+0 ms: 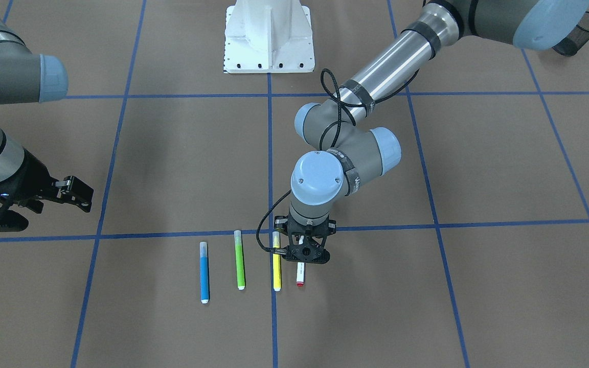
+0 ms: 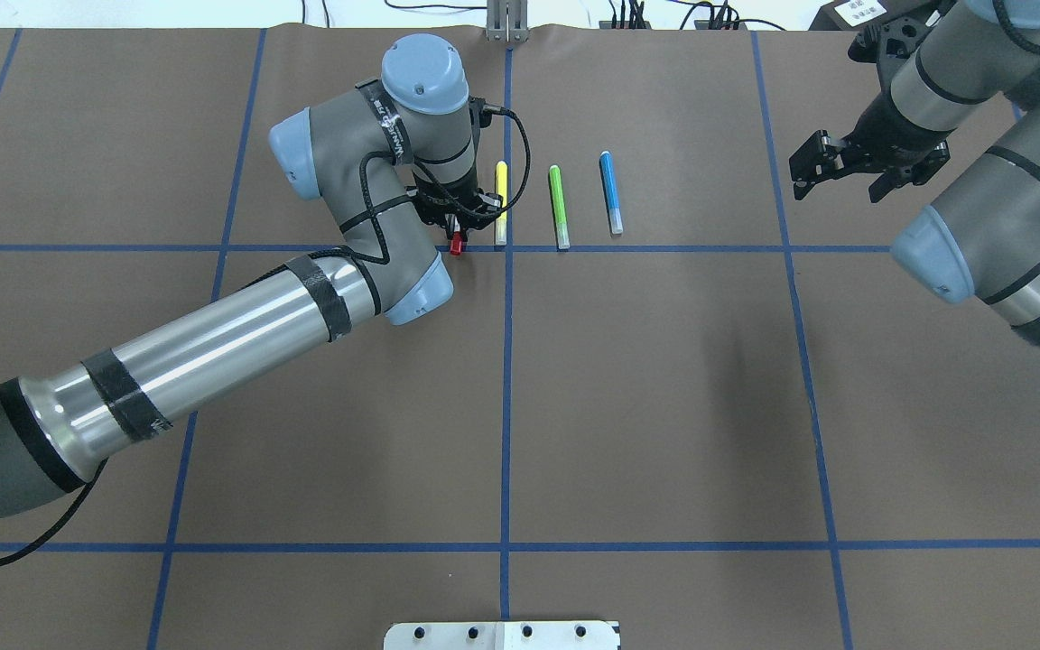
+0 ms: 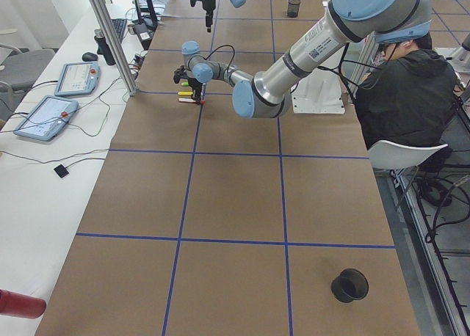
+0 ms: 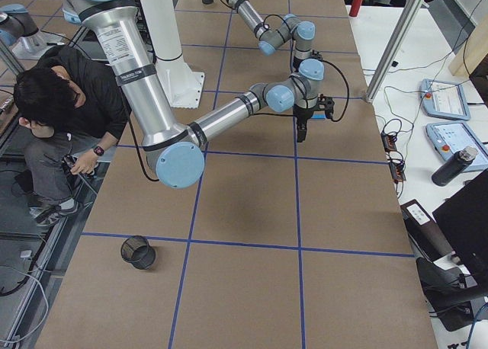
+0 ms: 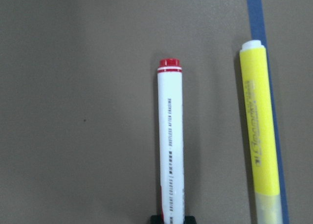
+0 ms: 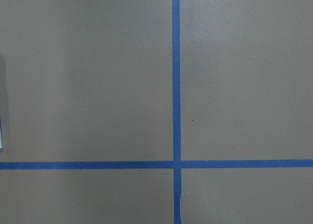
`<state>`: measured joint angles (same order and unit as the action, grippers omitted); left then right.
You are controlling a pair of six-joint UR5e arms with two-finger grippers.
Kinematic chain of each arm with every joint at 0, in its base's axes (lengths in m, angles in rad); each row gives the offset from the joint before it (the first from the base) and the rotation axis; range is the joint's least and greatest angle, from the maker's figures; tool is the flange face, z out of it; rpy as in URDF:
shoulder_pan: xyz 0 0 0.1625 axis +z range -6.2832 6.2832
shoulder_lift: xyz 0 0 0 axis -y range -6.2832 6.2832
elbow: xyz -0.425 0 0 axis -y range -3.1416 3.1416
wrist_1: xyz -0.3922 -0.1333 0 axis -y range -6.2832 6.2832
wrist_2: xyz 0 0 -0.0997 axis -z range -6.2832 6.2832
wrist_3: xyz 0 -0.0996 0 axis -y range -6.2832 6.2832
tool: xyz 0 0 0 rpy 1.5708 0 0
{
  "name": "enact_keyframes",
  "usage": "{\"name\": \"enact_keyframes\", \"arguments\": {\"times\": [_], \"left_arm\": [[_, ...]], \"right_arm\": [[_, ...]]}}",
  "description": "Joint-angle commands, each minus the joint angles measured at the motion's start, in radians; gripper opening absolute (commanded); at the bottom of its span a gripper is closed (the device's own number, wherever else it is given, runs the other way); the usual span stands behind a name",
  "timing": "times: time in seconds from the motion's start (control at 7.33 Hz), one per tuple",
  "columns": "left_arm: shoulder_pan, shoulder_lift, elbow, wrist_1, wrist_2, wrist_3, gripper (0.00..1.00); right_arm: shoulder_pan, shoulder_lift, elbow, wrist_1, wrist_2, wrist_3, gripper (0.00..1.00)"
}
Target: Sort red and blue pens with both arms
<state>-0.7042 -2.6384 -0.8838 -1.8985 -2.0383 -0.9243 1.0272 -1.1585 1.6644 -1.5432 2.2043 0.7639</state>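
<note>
The red pen (image 5: 171, 141), white-barrelled with a red end, lies in line with my left gripper (image 1: 302, 254), which is shut on its near end; its red cap (image 2: 457, 242) pokes out below the fingers. Its red tip end (image 1: 300, 282) shows at table level beside the yellow marker (image 1: 276, 268). The blue pen (image 2: 610, 192) lies flat two markers further over, also seen from the front (image 1: 204, 278). My right gripper (image 2: 836, 185) hovers open and holds nothing, well to the right of the blue pen.
A green marker (image 2: 559, 206) lies between the yellow marker (image 2: 501, 200) and the blue pen. Black mesh cups stand at the table's ends (image 3: 349, 285) (image 4: 138, 251). A seated person (image 3: 411, 94) is beside the robot's white base (image 1: 269, 38).
</note>
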Motion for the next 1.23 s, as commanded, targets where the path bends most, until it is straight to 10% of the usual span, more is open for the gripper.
{"name": "enact_keyframes", "arguments": {"times": [0.0, 0.55, 1.09], "left_arm": [[-0.035, -0.002, -0.036, 0.015, -0.009, 0.002, 0.0], [-0.187, 0.024, -0.089, 0.122, -0.109, 0.016, 0.0], [-0.271, 0.106, -0.159, 0.127, -0.192, 0.067, 0.0]], "right_arm": [[0.001, 0.005, 0.0, 0.002, 0.0, 0.0, 1.0], [-0.056, 0.129, -0.063, -0.002, -0.037, 0.035, 1.0], [-0.137, 0.333, -0.364, 0.171, -0.138, 0.112, 0.99]]}}
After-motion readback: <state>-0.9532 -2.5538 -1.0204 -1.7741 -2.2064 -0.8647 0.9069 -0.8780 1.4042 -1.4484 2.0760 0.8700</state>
